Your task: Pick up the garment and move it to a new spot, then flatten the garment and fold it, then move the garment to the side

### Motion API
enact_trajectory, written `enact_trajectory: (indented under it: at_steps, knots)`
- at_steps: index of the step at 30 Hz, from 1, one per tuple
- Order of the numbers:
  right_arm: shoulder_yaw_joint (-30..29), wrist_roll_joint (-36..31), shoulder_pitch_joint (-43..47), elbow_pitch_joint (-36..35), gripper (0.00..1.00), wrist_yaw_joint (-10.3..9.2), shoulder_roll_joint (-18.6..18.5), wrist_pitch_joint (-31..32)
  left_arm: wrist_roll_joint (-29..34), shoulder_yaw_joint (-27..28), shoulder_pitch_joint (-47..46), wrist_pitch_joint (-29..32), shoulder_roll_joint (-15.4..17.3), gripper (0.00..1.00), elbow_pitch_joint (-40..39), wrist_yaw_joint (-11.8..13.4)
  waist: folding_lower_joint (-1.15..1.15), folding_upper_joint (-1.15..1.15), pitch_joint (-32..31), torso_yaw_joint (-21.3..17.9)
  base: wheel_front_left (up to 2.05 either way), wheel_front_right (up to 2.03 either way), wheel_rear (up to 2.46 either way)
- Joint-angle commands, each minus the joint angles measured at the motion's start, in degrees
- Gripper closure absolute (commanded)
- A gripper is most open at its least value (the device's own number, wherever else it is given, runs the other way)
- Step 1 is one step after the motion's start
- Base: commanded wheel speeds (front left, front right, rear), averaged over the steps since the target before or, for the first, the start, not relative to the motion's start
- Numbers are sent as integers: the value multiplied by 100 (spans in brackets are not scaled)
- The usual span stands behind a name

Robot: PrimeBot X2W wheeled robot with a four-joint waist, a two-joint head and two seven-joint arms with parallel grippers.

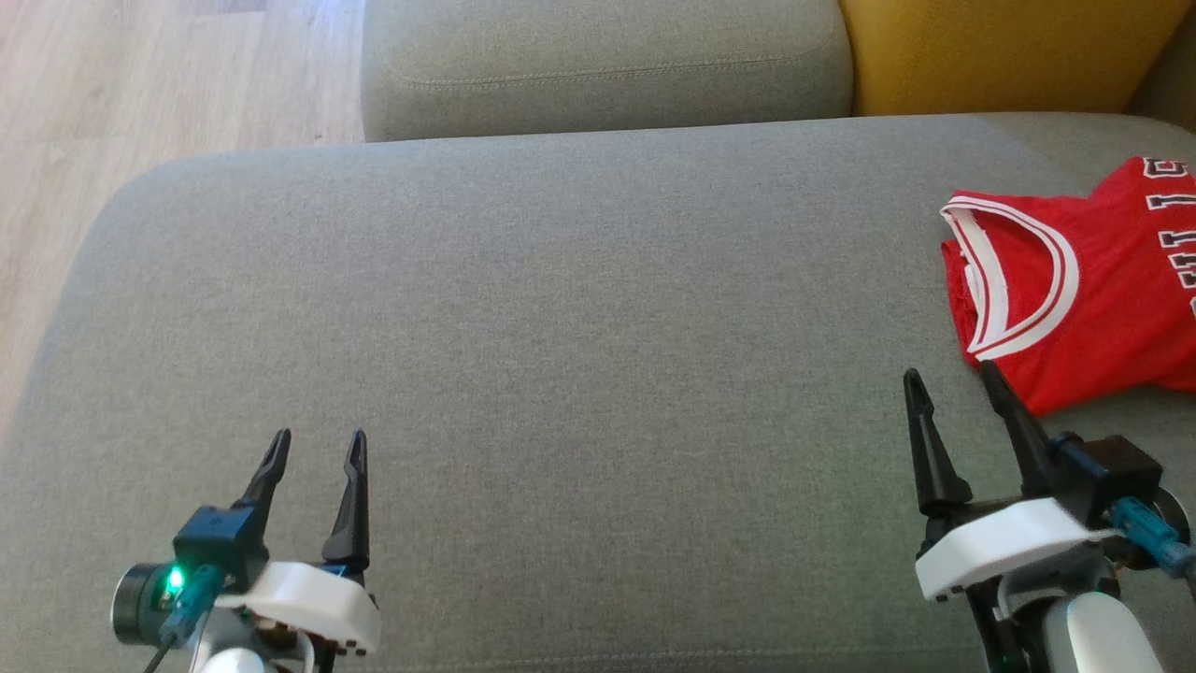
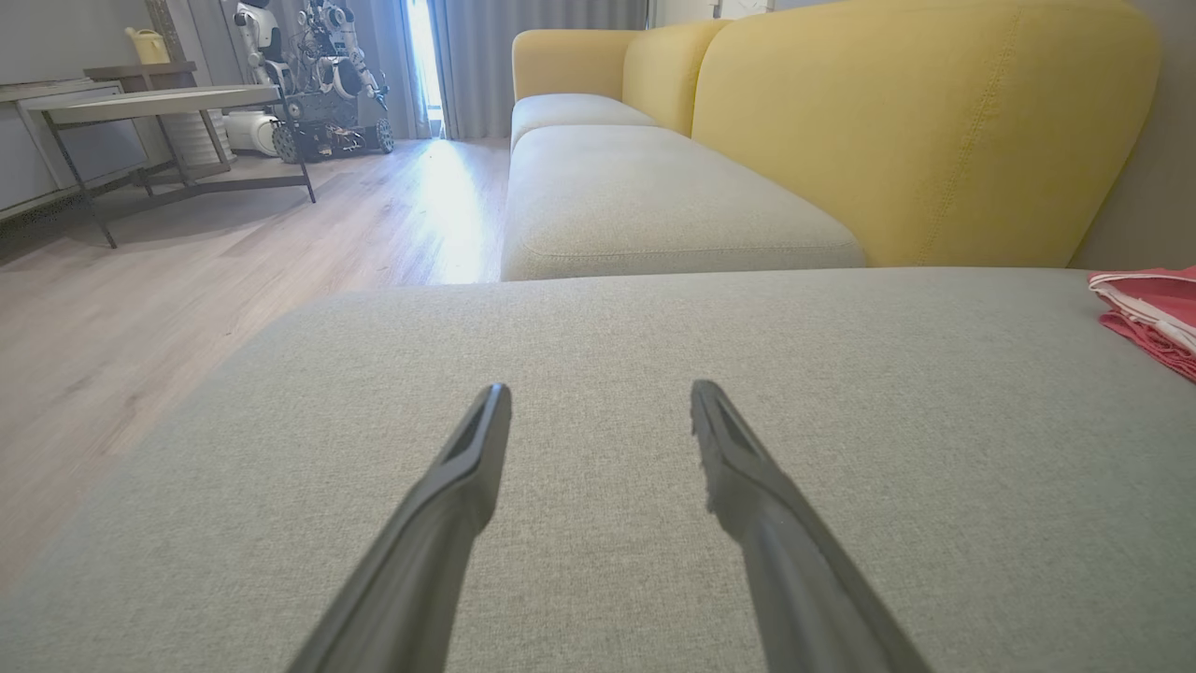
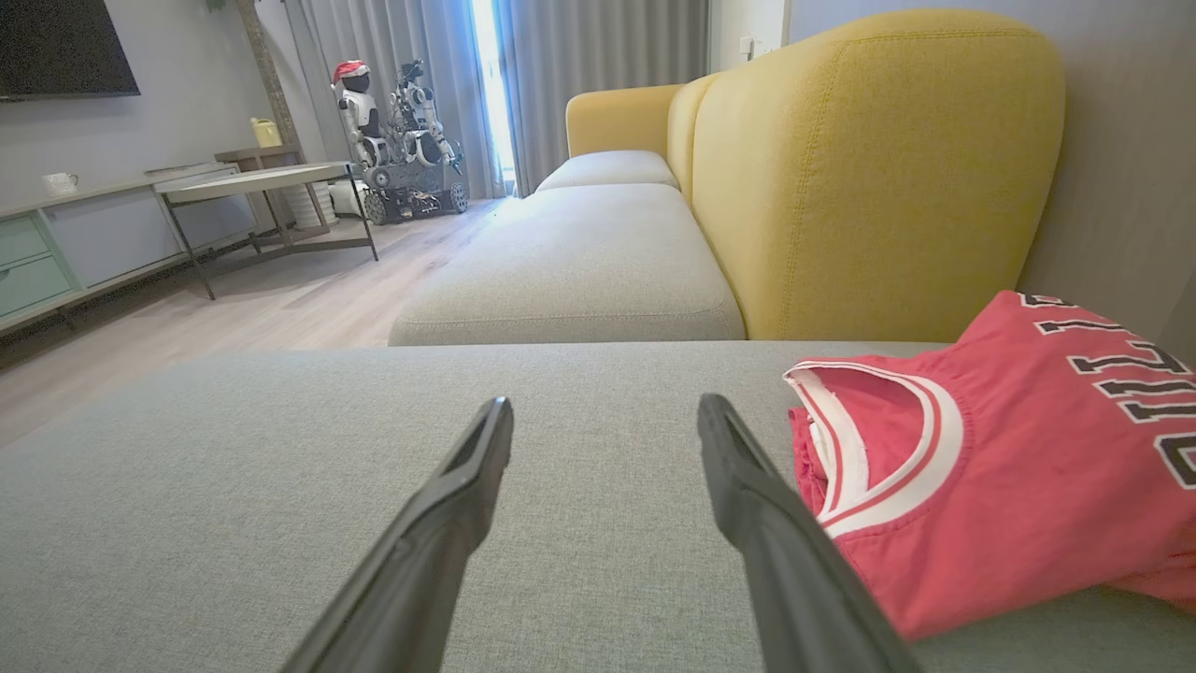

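Observation:
The garment (image 1: pixel 1093 280) is a red jersey with white-striped neck trim and black-and-white letters, lying folded at the far right of the grey sofa cushion (image 1: pixel 561 308). The right wrist view shows the garment (image 3: pixel 1009 458) just right of my fingers, and its edge (image 2: pixel 1154 313) appears in the left wrist view. My right gripper (image 1: pixel 950 379) is open and empty, its tips just short of the jersey's near-left corner. Near the cushion's front left, my left gripper (image 1: pixel 318 439) hovers open and empty, far from the jersey.
A second grey seat cushion (image 1: pixel 598 65) lies beyond, with a yellow backrest (image 1: pixel 1009 51) at the back right. Wooden floor (image 1: pixel 140 93) runs along the left. A low table (image 3: pixel 262 182) and a parked robot (image 3: pixel 402 140) stand far across the room.

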Motion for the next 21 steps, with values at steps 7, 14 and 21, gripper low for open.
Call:
enact_trajectory:
  at_steps: [7, 14, 21]
  knots:
    - [110, 62, -152, -195, 0, -5, -15, 14, -45, 147, -234, -72, 181, 0, -178, 16, 0, 0, 12, 14, 0, 0, 0]
    - [120, 92, -153, -177, 0, -5, -15, 4, -45, 119, -241, -75, 193, 0, -185, 45, 0, 0, 21, 41, 0, 0, 0]
    - [136, 111, -150, -179, 0, -5, -15, 15, -59, 104, -242, -77, 213, 0, -192, 68, 0, 0, 33, 56, 0, 0, 0]
